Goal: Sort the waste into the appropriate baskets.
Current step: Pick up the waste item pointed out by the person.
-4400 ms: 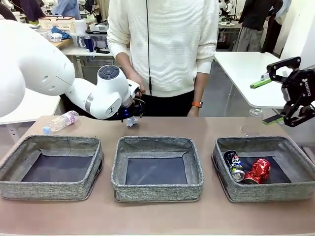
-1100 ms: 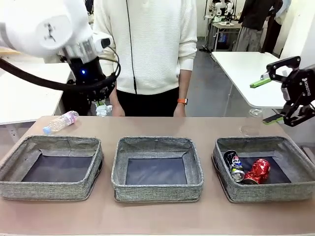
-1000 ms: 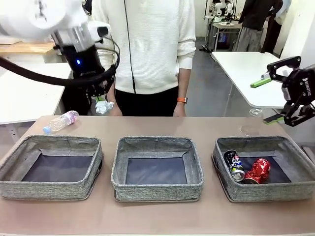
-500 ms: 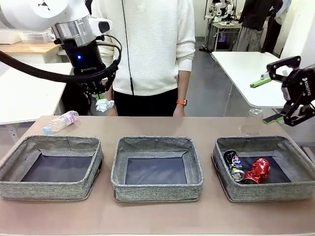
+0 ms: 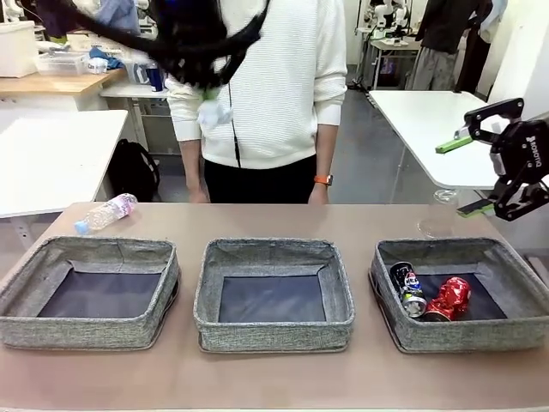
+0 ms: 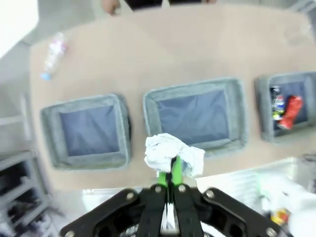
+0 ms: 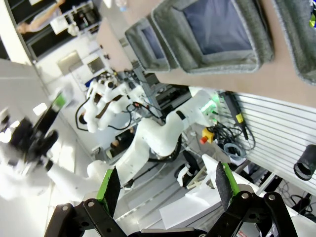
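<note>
My left gripper (image 5: 208, 91) is high above the table, blurred, in front of the person's torso. It is shut on the crumpled white paper ball (image 5: 214, 112). In the left wrist view the paper ball (image 6: 173, 154) sits pinched in the left gripper (image 6: 170, 173), above the three grey baskets (image 6: 89, 158). The right basket (image 5: 467, 336) holds a dark printed can (image 5: 407, 287) and a crushed red can (image 5: 451, 298). The left basket (image 5: 86, 330) and middle basket (image 5: 274, 335) hold nothing. A pink-labelled bottle (image 5: 107, 212) lies behind the left basket. My right gripper (image 5: 489, 167) hangs open at the right.
A person in a white sweater stands at the table's far edge, hands low by the edge. A clear plastic cup shows faintly behind the right basket. A white side table (image 5: 429, 129) stands behind my right gripper (image 7: 167, 187), whose green pads are wide apart.
My left arm has lifted the paper ball from just above the table's far left edge to high up and further right. The right gripper has not moved.
</note>
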You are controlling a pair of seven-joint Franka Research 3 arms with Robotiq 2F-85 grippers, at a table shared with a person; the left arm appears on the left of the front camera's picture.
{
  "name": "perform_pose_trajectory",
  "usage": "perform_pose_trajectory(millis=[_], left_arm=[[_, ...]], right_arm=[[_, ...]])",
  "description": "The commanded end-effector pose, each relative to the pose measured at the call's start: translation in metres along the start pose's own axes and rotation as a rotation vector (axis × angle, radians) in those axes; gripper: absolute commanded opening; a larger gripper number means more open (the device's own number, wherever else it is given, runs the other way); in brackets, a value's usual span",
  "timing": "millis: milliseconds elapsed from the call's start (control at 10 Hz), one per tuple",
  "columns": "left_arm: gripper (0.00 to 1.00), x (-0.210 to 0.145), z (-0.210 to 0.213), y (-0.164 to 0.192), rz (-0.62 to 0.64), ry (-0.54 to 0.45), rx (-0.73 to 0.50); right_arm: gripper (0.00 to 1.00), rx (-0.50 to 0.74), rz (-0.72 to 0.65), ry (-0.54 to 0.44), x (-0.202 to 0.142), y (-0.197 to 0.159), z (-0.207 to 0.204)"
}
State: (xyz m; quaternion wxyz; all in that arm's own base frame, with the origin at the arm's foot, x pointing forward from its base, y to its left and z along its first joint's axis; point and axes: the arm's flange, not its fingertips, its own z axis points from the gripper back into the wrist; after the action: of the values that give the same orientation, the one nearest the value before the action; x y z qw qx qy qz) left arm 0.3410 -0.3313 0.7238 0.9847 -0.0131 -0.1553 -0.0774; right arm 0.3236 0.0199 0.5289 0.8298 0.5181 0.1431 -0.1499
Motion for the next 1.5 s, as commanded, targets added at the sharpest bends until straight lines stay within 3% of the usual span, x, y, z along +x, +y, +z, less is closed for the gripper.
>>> perform_pose_trajectory(millis=[0,400,800,900,1400], left_arm=[[0.01,0.044,0.022,-0.042,-0.049,0.007,0.044],[0.01,0.052,0.044,-0.088,-0.087,-0.020,0.012],[0.01,0.056,0.031,-0.092,-0.017,0.012,0.040],[0.01,0.045,0.022,-0.088,-0.105,0.008,0.004],[0.01,0.045,0.022,-0.088,-0.105,0.008,0.004]], right_arm=[[1.00,0.015,-0.020,0.008,-0.002,0.004,0.001],[1.00,0.015,-0.020,0.008,-0.002,0.004,0.001],[1.00,0.015,-0.020,0.008,-0.002,0.004,0.001],[1.00,0.015,-0.020,0.008,-0.002,0.004,0.001],[1.00,0.015,-0.020,0.008,-0.002,0.004,0.001]])
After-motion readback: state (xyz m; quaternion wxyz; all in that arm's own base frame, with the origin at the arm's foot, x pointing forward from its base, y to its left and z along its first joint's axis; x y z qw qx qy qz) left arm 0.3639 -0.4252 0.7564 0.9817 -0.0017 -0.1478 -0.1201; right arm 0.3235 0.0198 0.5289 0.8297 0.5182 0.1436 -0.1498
